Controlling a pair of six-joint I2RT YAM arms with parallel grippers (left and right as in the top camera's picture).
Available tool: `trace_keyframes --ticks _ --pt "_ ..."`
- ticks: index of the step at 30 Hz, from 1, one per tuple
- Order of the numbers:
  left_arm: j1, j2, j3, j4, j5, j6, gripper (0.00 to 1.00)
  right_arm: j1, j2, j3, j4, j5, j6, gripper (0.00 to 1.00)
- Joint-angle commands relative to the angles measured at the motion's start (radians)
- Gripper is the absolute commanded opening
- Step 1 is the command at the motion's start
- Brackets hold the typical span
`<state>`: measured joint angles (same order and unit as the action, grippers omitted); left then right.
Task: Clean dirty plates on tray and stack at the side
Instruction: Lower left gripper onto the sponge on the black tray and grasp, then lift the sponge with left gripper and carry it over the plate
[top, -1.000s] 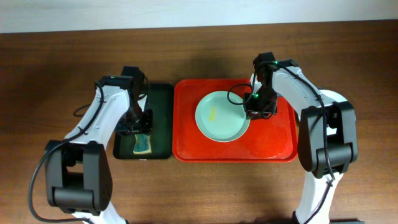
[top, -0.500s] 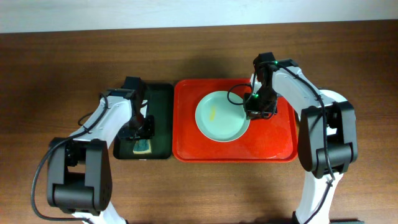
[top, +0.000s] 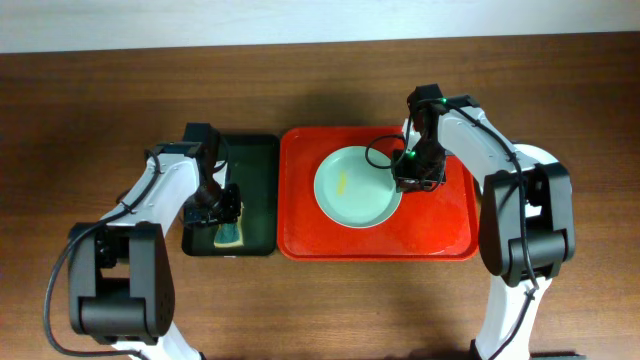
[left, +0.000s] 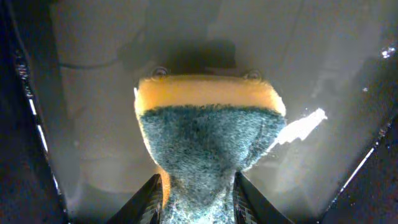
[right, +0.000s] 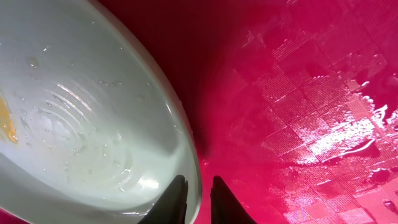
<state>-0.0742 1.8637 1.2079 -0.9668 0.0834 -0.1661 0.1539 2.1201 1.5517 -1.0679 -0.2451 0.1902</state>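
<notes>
One pale green plate (top: 352, 190) with a small yellow smear lies on the red tray (top: 440, 232). My right gripper (top: 404, 182) is part open around the plate's right rim. In the right wrist view the rim (right: 186, 155) runs between the two fingers of the gripper (right: 200, 200), and the smear (right: 6, 121) shows at the left edge. My left gripper (top: 225, 220) is over the front of the dark green tray (top: 258, 180), closing around a yellow and green sponge (top: 230, 236). The left wrist view shows the sponge's near end between the closing fingers of the gripper (left: 199, 200).
The green tray stands directly left of the red tray on a brown wooden table (top: 100, 100). Water glistens on the red tray floor (right: 311, 124) and on the green tray floor (left: 311, 118). Both trays have raised rims.
The left arm has come down over the green tray, and its jaws have closed in on the sponge. The right arm and the plate have not moved.
</notes>
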Motion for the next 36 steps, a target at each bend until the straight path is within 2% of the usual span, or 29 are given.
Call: trace_keyframes --ticks 1,6,7,9,11,13,16,18,21,23,24,26,27,32,36 --pt "-0.002 0.007 0.018 -0.003 0.022 0.027 0.35 -0.003 0.013 -0.002 0.002 -0.006 -0.003 0.16" --pt "-0.002 0.007 -0.008 0.005 -0.013 0.026 0.32 -0.003 0.013 -0.002 0.002 -0.006 -0.003 0.17" --pt "-0.002 0.007 -0.026 0.018 -0.012 0.026 0.32 -0.003 0.013 -0.002 0.002 -0.006 -0.003 0.22" --pt "-0.002 0.007 -0.059 0.048 -0.011 0.026 0.28 -0.003 0.013 -0.002 0.002 -0.006 -0.003 0.26" --pt "-0.002 0.007 -0.071 0.066 -0.008 0.026 0.01 -0.003 0.013 -0.002 0.002 -0.006 -0.003 0.26" --pt "-0.002 0.002 -0.053 0.068 -0.008 0.026 0.00 -0.003 0.013 -0.002 -0.002 -0.006 -0.003 0.27" --pt "-0.002 -0.032 0.000 0.065 0.007 0.031 0.00 -0.003 0.013 -0.002 -0.014 -0.006 -0.003 0.48" --pt "-0.002 -0.087 0.047 0.065 0.006 0.031 0.00 -0.003 0.013 -0.002 -0.026 -0.006 -0.003 0.56" --pt "-0.002 -0.201 0.101 0.077 0.006 0.047 0.00 -0.003 0.013 -0.002 -0.042 -0.006 -0.003 0.56" --pt "-0.002 -0.269 0.117 0.097 0.006 0.063 0.00 -0.003 0.013 -0.003 -0.051 -0.006 -0.003 0.55" --pt "-0.002 -0.311 0.119 0.115 0.002 0.064 0.00 -0.003 0.013 -0.004 -0.052 -0.006 -0.003 0.50" --pt "-0.002 -0.376 0.119 0.143 -0.002 0.064 0.00 -0.002 0.013 -0.004 -0.050 -0.011 -0.002 0.17" --pt "-0.002 -0.403 0.119 0.154 -0.002 0.064 0.00 0.002 0.013 -0.004 -0.050 -0.014 0.002 0.08" --pt "-0.002 -0.433 0.132 0.177 -0.001 0.063 0.00 0.038 0.013 -0.004 -0.027 -0.025 0.001 0.07" --pt "-0.002 -0.384 0.215 0.102 -0.002 0.063 0.00 0.066 0.013 -0.004 0.003 -0.036 0.001 0.09"
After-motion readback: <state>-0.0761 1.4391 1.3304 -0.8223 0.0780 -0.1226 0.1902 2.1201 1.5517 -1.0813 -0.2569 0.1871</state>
